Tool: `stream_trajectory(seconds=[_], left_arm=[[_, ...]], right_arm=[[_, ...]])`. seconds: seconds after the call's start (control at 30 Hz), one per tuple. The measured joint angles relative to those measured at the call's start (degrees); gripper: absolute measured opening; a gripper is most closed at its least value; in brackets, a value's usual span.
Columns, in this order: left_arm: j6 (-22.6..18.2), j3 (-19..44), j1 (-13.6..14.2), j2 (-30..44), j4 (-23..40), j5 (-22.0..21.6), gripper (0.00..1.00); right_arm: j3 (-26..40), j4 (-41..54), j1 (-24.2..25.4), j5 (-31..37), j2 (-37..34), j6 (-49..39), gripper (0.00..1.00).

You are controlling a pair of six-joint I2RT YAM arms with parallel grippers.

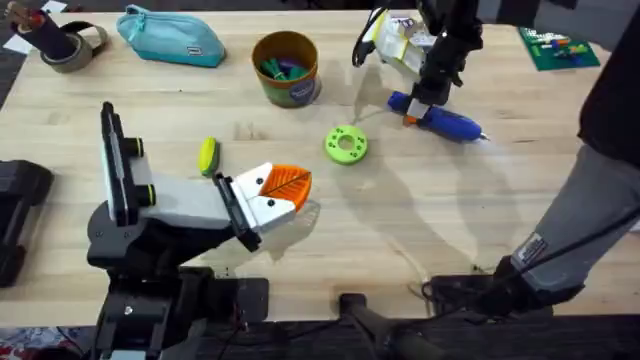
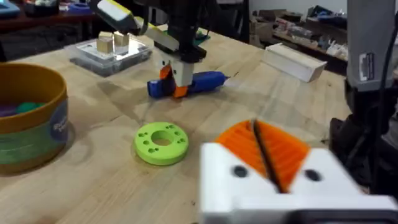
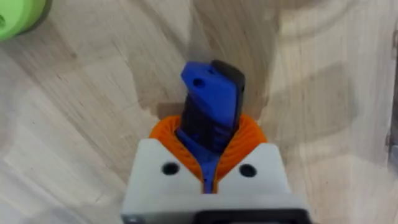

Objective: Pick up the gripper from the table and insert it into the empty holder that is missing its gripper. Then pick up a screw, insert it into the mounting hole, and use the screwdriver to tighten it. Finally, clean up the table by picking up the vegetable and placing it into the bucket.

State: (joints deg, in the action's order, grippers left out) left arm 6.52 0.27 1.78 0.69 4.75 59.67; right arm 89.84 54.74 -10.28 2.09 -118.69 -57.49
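On the table (image 1: 420,230), the right gripper (image 1: 432,95) pinches the screwdriver (image 1: 447,120) lying at two o'clock near its rear end; so off-centre a hold may let it swing. The left gripper (image 1: 285,190), pressed together, idles centrally.

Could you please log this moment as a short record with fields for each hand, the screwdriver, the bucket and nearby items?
right hand: down at the screwdriver, orange pads closed around its blue handle
screwdriver: lying on the table, far right side
left hand: shut and holding nothing, near side of the table
bucket: upright at the far centre, colourful items inside
green disc: flat on the table between the bucket and the left hand
teal pouch: far left
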Motion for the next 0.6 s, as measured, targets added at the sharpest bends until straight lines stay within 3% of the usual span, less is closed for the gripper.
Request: stream_trajectory(seconds=[0.03,0.07,0.2,0.23,0.3,0.6], left_arm=[[-0.2,0.0,0.0,0.0,0.0,-0.1,0.1],[-0.1,0.0,0.0,0.0,0.0,-0.2,0.259],[0.0,0.0,0.0,0.0,0.0,-0.4,0.888],[0.2,0.0,0.0,0.0,0.0,-0.4,0.954],[0.2,0.0,0.0,0.0,0.0,-0.5,0.984],[2.2,0.0,0.0,0.0,-2.6,-2.3,0.987]], right_arm=[[0.0,0.4,0.0,0.0,0.0,0.0,0.093],[0.1,0.9,0.0,0.1,0.0,0.0,0.211],[0.9,7.2,-0.1,0.1,0.5,0.0,0.811],[1.0,8.5,-0.2,0.1,1.0,-0.1,0.943],[1.8,10.6,-0.4,0.0,2.4,-0.2,0.99],[8.3,16.2,-2.7,0.0,19.4,1.8,0.995]])
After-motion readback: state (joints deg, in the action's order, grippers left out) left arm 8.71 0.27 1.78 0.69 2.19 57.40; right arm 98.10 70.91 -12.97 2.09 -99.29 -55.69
